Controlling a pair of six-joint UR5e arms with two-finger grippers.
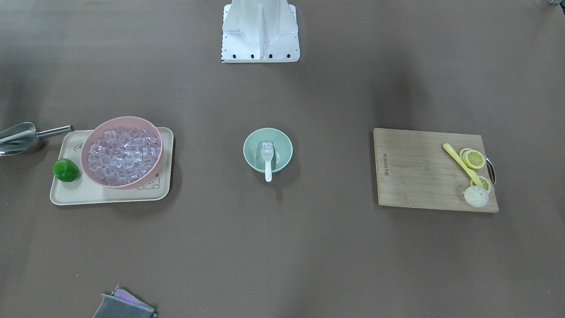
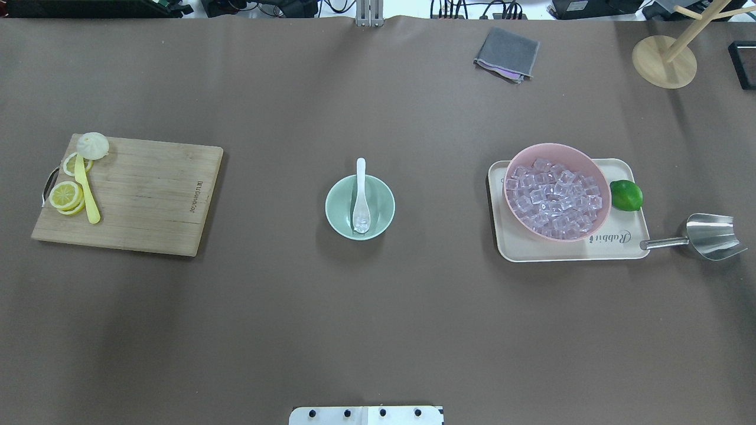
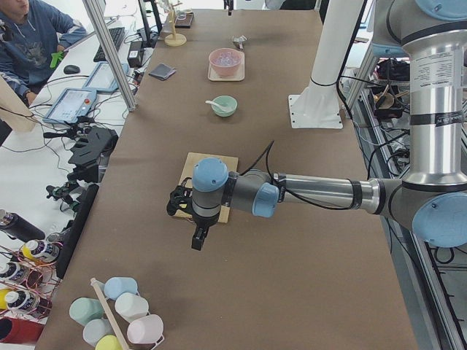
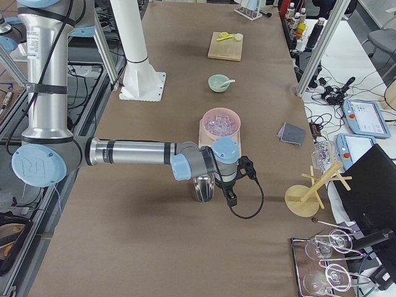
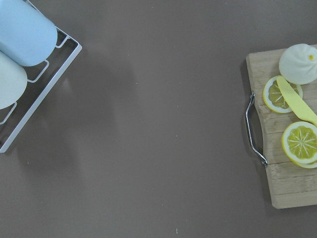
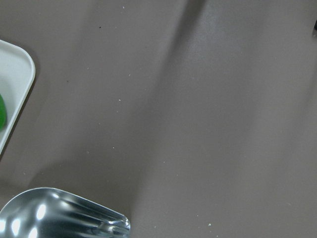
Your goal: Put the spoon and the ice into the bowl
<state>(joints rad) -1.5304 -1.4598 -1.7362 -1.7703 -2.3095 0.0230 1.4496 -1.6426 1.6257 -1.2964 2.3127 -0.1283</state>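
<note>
The mint-green bowl [image 1: 252, 152] [image 2: 339, 208] stands at the table's middle. The white spoon [image 1: 268, 167] [image 2: 360, 177] lies in it, scoop down in the bowl and handle over the rim. A small clear piece of ice [image 1: 267, 146] [image 2: 361, 223] sits in the scoop. The left gripper [image 3: 197, 237] hangs by the near end of the cutting board [image 3: 211, 175], far from the bowl [image 3: 226, 108]. The right gripper [image 4: 231, 197] hangs beside the steel scoop [image 4: 204, 187]. I cannot tell whether either is open or shut. No fingers show in the wrist views.
A pink bowl [image 2: 520, 159] full of ice cubes [image 2: 555, 198] and a lime [image 2: 626, 195] sit on a cream tray [image 2: 620, 248]. A steel scoop [image 2: 709, 236] lies beside it. The wooden board [image 2: 147, 195] bears lemon slices, a yellow knife [image 2: 87, 192] and a bun. A grey cloth [image 2: 507, 53] lies further off.
</note>
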